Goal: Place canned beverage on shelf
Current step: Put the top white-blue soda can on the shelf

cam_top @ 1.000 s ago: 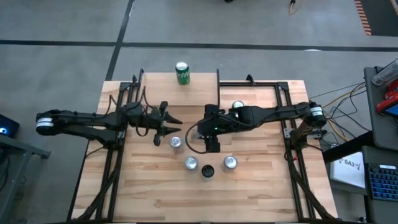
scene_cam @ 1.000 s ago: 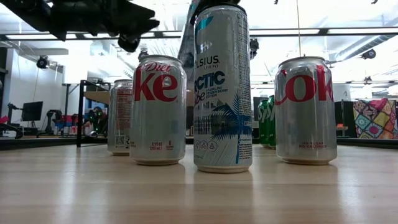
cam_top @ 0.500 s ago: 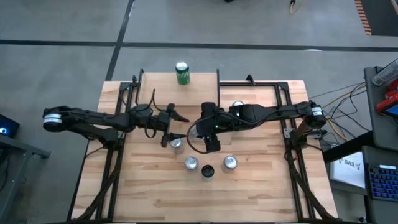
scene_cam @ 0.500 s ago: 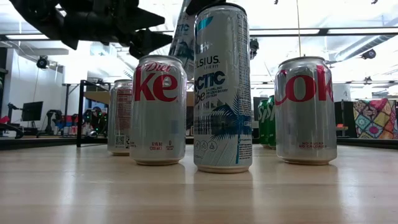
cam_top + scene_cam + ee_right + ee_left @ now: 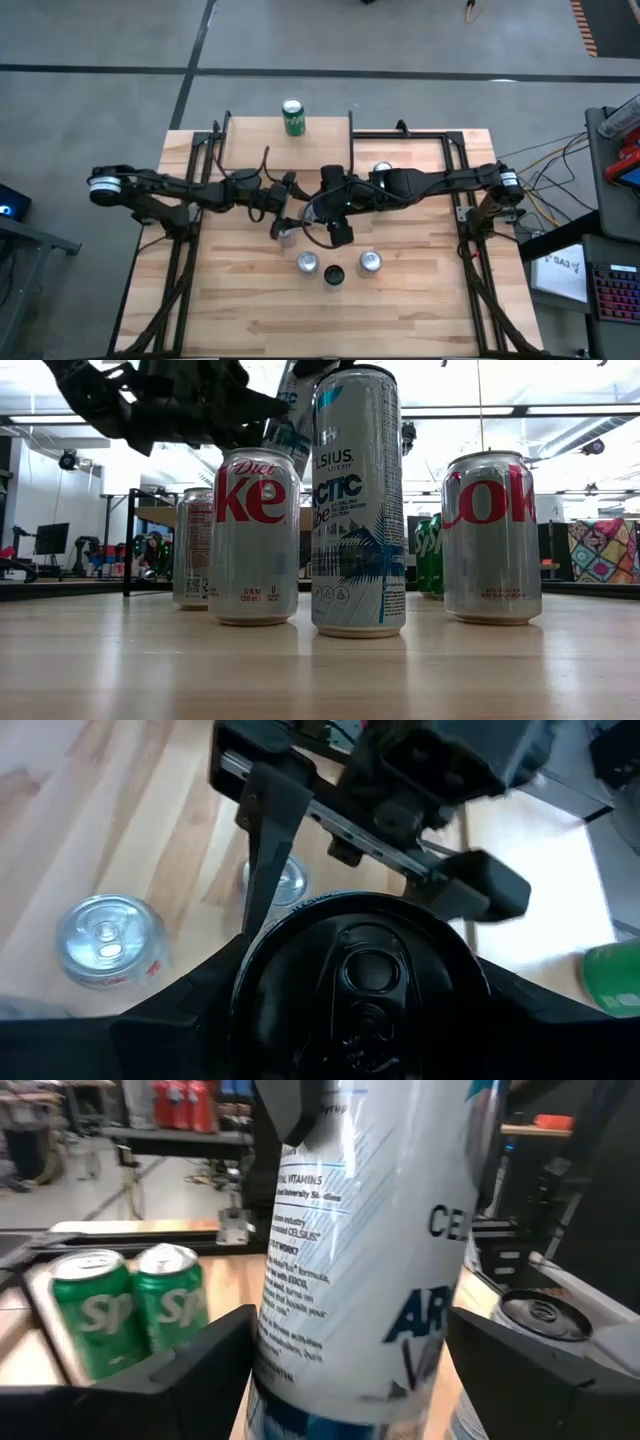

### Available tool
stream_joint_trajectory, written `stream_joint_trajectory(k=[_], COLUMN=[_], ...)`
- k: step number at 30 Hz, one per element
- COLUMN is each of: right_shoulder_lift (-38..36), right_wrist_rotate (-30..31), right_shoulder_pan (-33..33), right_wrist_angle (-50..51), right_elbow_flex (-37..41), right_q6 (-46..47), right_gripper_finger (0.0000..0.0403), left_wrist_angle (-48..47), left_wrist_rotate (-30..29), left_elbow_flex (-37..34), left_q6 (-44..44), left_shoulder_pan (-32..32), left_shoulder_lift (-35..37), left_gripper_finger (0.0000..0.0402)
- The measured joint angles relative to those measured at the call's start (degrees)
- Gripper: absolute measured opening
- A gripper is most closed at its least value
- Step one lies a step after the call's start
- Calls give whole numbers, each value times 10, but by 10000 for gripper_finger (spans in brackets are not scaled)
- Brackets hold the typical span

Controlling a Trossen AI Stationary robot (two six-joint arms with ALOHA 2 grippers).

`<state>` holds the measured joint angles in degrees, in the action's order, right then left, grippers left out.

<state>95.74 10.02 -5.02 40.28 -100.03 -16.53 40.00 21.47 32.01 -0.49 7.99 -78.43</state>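
Observation:
My right gripper [image 5: 322,207] is shut on a tall white-and-blue Celsius can [image 5: 370,1250], held aloft over the table's middle; the can shows tilted in the low view [image 5: 290,415]. My left gripper [image 5: 293,207] is open, its fingers standing on either side of that can's body [image 5: 350,1380]. The shelf [image 5: 250,145], a light-wood plank on black legs, stands at the table's far side with a green can [image 5: 292,117] upright on its far edge. My right gripper holds the Celsius can by its upper end, a finger [image 5: 180,1020] on each side just below the black top [image 5: 360,970]. The fingers lie along the can. The can is lifted clear and tilted. My left gripper: I cannot tell whether its fingers [image 5: 210,1370] touch the can.
Several cans stand on the table near its front: a Diet Coke can [image 5: 255,535], a second Celsius can [image 5: 358,510], a Coke can [image 5: 490,535] and one farther back [image 5: 283,231]. Green cans [image 5: 130,1310] stand behind, toward the right. Black frames line both table sides.
My left gripper has gone toward the table's right edge, up to the can held by my right gripper, and its open fingers now stand on either side of it. My right gripper and the can have kept nearly still.

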Motion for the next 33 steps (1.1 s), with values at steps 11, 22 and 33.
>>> stream_joint_trajectory(k=[11, 22, 33], right_shoulder_lift=[0, -5, -72], right_wrist_rotate=[1, 27, 133], right_shoulder_pan=[0, 2, -1], right_wrist_angle=[5, -27, -42], right_elbow_flex=[0, -2, -1], right_q6=[0, 27, 77], right_gripper_finger=[240, 347, 362], left_wrist_angle=[1, 6, 13], left_wrist_rotate=[6, -124, -221], left_elbow_flex=[31, 31, -9], left_q6=[3, 18, 27], left_shoulder_pan=[0, -18, -28], left_shoulder_lift=[-47, -25, 64], left_gripper_finger=[257, 244, 244])
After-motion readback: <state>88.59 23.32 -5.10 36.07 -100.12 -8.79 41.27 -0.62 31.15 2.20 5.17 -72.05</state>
